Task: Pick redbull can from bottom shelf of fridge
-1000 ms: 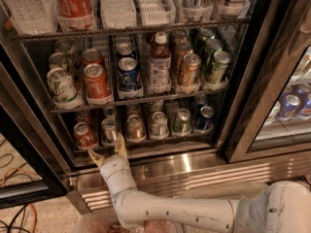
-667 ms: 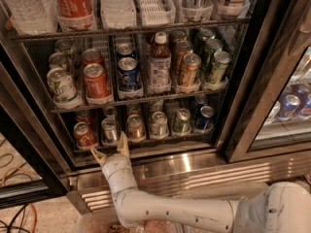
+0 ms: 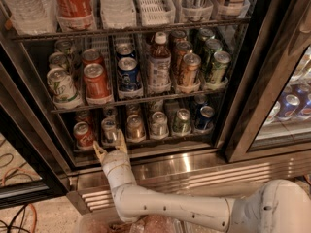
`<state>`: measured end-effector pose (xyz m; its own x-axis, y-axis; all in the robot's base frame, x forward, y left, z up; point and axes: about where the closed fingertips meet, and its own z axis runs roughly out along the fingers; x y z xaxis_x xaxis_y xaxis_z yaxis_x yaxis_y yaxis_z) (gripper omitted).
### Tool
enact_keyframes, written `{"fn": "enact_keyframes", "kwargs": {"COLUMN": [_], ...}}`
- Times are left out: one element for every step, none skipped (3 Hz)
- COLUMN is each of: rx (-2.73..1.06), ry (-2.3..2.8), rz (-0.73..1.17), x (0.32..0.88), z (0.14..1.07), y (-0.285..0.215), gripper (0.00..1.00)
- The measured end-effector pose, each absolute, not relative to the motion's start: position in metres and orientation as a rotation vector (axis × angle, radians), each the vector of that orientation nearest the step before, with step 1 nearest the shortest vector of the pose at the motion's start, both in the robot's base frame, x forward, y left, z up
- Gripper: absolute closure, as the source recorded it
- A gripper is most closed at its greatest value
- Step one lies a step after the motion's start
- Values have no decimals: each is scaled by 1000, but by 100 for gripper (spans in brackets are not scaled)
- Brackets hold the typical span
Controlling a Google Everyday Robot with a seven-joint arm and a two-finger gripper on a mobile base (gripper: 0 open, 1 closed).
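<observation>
In the fridge (image 3: 241, 111), the redbull can (image 3: 109, 129) stands second from the left on the bottom shelf (image 3: 160, 141), between the leftmost can (image 3: 83, 134) and the third can (image 3: 135, 127). The gripper (image 3: 110, 146) sits just before it at the shelf's front edge, fingers apart, seemingly not touching it.

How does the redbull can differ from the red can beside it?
The redbull can is slim and silver-grey; the red can is wider and red. The redbull can stands just behind the open hand; the red can is left of it. Both stand upright, front row.
</observation>
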<state>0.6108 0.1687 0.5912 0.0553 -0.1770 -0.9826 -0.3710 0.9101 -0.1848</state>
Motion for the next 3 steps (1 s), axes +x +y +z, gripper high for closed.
{"fn": "enact_keyframes", "kwargs": {"rx": [-461,-469,-456], "ry": [1523,1519,1523], "rz": [156,143,126], "x": [617,624,634], "z": [591,594,594], "y": [173,172,166], "gripper": [33,33,34]}}
